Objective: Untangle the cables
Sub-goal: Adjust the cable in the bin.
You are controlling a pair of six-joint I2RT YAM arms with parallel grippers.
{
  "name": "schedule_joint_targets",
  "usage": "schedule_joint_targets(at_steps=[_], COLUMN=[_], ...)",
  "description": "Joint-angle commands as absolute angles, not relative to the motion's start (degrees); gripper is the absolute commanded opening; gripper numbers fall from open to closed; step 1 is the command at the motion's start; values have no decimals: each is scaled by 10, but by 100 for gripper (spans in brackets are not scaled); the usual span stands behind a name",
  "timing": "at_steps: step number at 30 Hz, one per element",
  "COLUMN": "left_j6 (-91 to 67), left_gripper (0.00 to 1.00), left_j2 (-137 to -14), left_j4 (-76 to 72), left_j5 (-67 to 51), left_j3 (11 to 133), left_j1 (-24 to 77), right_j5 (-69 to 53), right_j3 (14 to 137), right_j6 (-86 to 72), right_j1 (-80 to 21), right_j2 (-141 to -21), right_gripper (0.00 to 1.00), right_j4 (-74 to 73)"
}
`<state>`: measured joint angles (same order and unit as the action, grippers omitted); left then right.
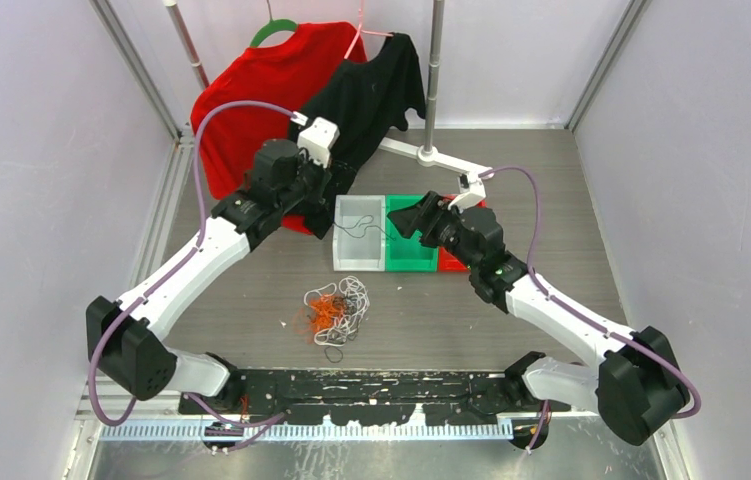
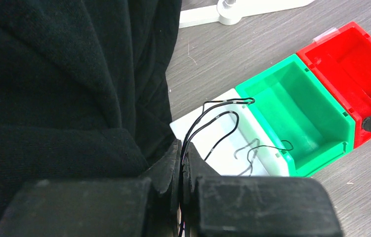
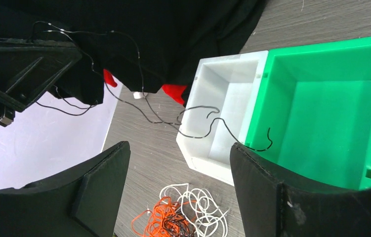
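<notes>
A tangle of orange, white and black cables (image 1: 336, 308) lies on the table in front of the bins; it also shows in the right wrist view (image 3: 183, 217). My left gripper (image 1: 329, 208) is shut on a thin black cable (image 2: 218, 116), pinched between its fingertips (image 2: 182, 153). The cable loops out over the white bin (image 2: 208, 148), and its free end drapes onto the green bin's rim (image 2: 272, 143). The same cable shows in the right wrist view (image 3: 198, 123). My right gripper (image 1: 406, 220) is open and empty above the green bin, jaws wide apart (image 3: 179, 148).
White bin (image 1: 341, 262), green bin (image 1: 411, 262) and red bin (image 1: 451, 262) stand side by side mid-table. A red shirt (image 1: 251, 90) and a black shirt (image 1: 371, 90) hang from a rack behind; the black one touches my left wrist. The rack's white foot (image 1: 431, 155) lies behind the bins.
</notes>
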<state>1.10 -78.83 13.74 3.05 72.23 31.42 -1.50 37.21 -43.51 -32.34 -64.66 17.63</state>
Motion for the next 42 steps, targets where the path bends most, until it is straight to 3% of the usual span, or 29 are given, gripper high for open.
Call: schedule_joint_targets(at_steps=[1,18,42], left_j6=[49,70,65], left_gripper=[0,0,0], left_j2=[-758,-686,-835], left_j4=[93,128,80], left_j5=[42,10,23], left_j3=[736,725,731], left_j1=[314,314,373], right_j5=[7,15,38], right_j3=[411,411,385], right_j6=[-429,-432,-417], right_j1=[-323,-323,-323], right_j2=[-644,-660,-638], right_gripper=[78,74,73], right_j4=[163,147,156])
